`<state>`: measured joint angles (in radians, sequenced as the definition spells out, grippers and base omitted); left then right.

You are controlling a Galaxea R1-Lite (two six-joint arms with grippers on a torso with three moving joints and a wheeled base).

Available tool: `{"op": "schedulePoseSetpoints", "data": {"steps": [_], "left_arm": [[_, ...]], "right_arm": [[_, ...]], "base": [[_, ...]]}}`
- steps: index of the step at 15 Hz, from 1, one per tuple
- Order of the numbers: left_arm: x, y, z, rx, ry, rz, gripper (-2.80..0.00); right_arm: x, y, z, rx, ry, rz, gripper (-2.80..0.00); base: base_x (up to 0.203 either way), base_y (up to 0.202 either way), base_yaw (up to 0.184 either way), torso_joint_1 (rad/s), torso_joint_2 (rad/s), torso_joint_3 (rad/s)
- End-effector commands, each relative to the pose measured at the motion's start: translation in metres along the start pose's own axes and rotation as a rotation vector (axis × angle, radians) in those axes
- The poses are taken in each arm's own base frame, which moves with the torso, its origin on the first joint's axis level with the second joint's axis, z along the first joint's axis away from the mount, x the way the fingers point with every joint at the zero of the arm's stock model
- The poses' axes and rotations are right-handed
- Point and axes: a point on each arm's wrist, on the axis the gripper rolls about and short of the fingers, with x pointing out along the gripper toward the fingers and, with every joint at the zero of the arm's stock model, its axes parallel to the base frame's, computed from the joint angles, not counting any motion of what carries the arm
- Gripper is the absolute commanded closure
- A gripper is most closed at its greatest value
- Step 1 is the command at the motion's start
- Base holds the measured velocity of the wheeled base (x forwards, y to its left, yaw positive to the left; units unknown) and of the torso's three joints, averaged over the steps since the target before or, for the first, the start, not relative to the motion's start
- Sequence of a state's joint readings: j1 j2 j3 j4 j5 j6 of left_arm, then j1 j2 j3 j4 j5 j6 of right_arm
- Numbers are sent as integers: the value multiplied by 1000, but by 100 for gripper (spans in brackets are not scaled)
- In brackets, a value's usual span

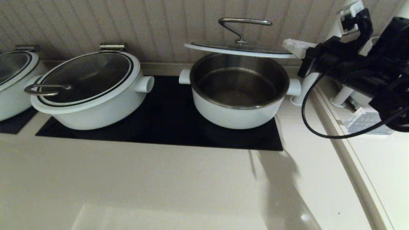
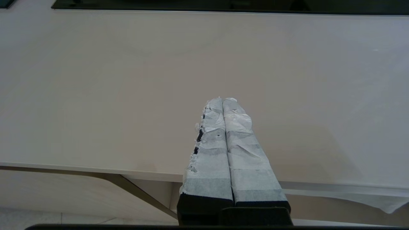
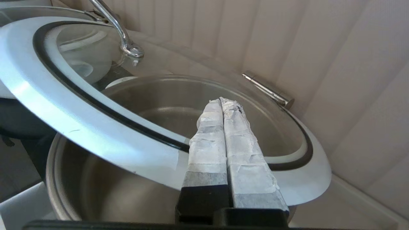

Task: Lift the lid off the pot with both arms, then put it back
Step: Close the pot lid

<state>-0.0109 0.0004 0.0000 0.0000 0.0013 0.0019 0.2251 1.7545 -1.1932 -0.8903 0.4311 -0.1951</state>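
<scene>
The pot (image 1: 236, 115) stands open on the black cooktop, its steel inside showing in the right wrist view (image 3: 96, 185). The lid (image 1: 236, 50) hangs above the pot's far rim, steeply tilted, its front edge raised, with its steel bar handle (image 1: 244, 21) upward. My right gripper (image 1: 286, 43) is at the lid's right edge. In the right wrist view it (image 3: 221, 99) is shut, its fingers lying across the top of the lid's white rim (image 3: 80, 115). What bears the lid is hidden. My left gripper (image 2: 222, 99) is shut and empty over the bare counter near its front edge, out of the head view.
A wider lidded white pot (image 1: 96, 105) sits left on the cooktop (image 1: 166, 127), and another pot (image 1: 12, 95) stands at the far left. The ribbed wall is close behind. A steel rod (image 3: 268, 89) shows behind the lid. White stands (image 1: 345, 95) stand right.
</scene>
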Motion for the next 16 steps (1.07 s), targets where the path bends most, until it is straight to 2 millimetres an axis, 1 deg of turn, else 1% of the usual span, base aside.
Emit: {"op": "schedulePoseSetpoints", "data": {"steps": [1,10,12,16], "left_arm": [[0,0,0,1,-2,0,0],[0,0,0,0,0,0,0],[0,0,0,0,-2,0,0],[0,0,0,1,-1,0,0]], "right_arm": [[-2,3,-9,8,17,7,0],[-10,13,-38,23,49,13,0],[-11,16,-47,31,65,19,0],[-4,21,-65,26,72,30,0]], "base": [[0,0,0,0,0,0],[0,0,0,0,0,0],[0,0,0,0,0,0],[0,0,0,0,0,0]]}}
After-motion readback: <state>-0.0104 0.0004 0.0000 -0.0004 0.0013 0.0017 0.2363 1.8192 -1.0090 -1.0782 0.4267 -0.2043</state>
